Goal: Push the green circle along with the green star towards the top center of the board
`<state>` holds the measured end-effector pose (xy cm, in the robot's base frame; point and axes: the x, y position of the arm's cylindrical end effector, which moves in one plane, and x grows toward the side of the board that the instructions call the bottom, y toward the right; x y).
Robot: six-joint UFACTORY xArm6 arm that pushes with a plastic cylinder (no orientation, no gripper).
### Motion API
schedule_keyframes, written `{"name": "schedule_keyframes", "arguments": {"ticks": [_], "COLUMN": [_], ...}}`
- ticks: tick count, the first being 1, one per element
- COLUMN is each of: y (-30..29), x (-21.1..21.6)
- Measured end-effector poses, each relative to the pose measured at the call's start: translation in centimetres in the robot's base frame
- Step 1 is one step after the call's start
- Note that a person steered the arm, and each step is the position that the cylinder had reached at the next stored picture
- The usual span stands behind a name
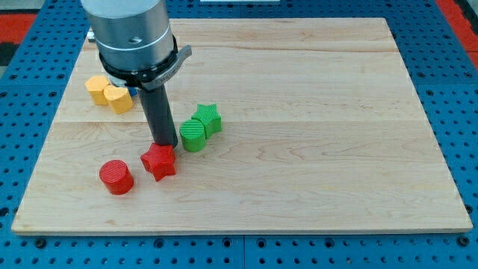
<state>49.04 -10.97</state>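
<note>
Blue pegboard frames the pale wooden surface [299,90] you are working on.

Item, view's upper left: two yellow blocks [108,93], touching, partly behind the arm's housing; shape not clear.

Item, lower left: red circle [116,177], standing alone.

Item, just right of it: red star [158,161].

Item: your tip [166,144], the rod's lower end, sitting at the red star's upper edge and just left of the green circle. No pincer is fitted, so no open or closed state applies.

Item, left of centre: green circle [193,135], touching the green star [208,119], which lies up and to its right.

Step in hand, by judgement: lining up behind the green pair, which sits well short of the top centre.

Next move: bring your tip below the circle, on its lower-left side, then push up and slightly right so circle drives star together. An off-centre contact could split them; the red star may get nudged.
</note>
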Motion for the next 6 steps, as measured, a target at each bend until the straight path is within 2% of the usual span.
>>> {"name": "schedule_keyframes", "arguments": {"ticks": [2, 3, 6], "y": [1.1, 5.2, 5.6], "x": [1.3, 0.5, -8.4]}}
